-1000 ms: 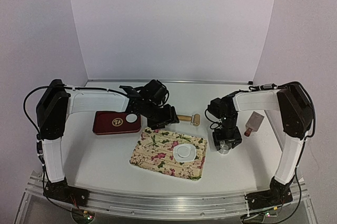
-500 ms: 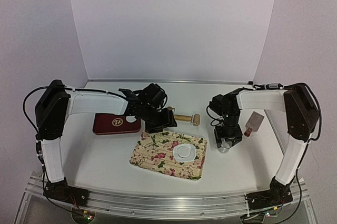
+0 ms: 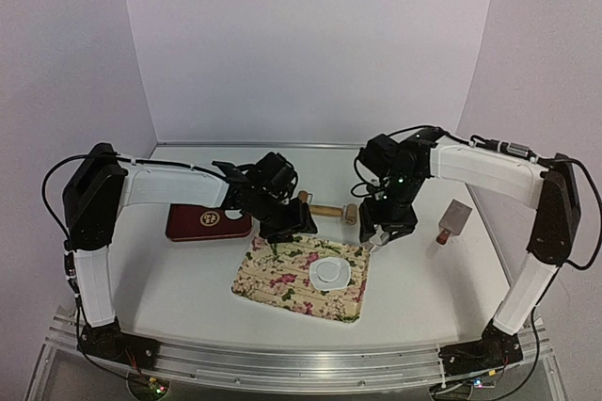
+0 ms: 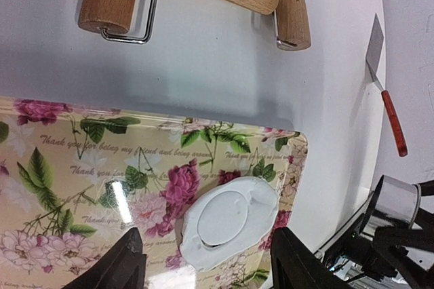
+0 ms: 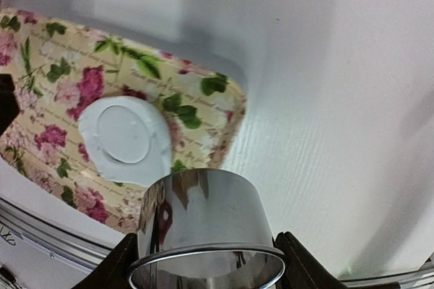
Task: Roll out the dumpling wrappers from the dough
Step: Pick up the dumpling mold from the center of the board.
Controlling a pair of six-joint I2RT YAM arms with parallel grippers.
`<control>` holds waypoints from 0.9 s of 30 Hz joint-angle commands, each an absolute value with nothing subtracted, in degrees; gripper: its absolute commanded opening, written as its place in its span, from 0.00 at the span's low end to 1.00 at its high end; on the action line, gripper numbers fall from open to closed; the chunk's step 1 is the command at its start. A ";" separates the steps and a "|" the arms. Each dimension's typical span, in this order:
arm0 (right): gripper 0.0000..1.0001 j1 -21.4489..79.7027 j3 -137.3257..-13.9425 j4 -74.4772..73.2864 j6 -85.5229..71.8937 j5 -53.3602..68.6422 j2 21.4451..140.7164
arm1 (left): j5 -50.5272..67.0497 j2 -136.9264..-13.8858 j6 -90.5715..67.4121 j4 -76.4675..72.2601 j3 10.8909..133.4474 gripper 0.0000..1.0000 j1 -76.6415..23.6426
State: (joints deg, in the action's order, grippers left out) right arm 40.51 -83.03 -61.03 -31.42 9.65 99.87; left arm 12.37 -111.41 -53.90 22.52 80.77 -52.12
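The dough (image 4: 266, 195) is a flattened white sheet on the floral tray (image 4: 61, 167). A round wrapper disc (image 4: 220, 218) is cut in its middle and still sits in the sheet. Both also show in the right wrist view, the dough (image 5: 157, 157) around the disc (image 5: 122, 133), and from above (image 3: 329, 274). My left gripper (image 4: 211, 265) is open and empty, hovering over the tray's far left edge (image 3: 282, 229). My right gripper (image 3: 374, 234) is shut on the shiny metal ring cutter (image 5: 203, 224), held above the tray's far right corner.
A wooden rolling pin (image 3: 326, 211) lies just behind the tray. A dark red box (image 3: 207, 220) sits to the left. A metal scraper with a red handle (image 3: 451, 220) lies at the right.
My right arm has swung left with the ring cutter, from the table right of the tray to the tray's far right corner. My left gripper has edged toward the tray.
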 commanded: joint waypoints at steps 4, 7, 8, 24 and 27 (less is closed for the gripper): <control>0.16 48.96 -93.07 -62.44 -35.69 10.65 108.28 | 15.90 -112.16 -53.64 21.06 77.39 0.59 -51.94; 0.16 51.28 -97.07 -63.17 -36.03 10.22 112.27 | 15.14 -111.31 -54.27 20.62 75.53 0.56 -51.94; 0.16 52.05 -98.13 -63.77 -36.12 10.09 113.31 | 14.80 -110.74 -54.64 20.56 74.94 0.55 -51.94; 0.15 56.03 -105.03 -70.56 -39.06 5.85 124.61 | 9.60 -104.81 -56.07 21.47 69.45 0.50 -51.86; 0.16 56.00 -105.38 -70.79 -39.47 5.60 125.88 | 9.07 -104.03 -56.36 21.83 68.75 0.49 -51.85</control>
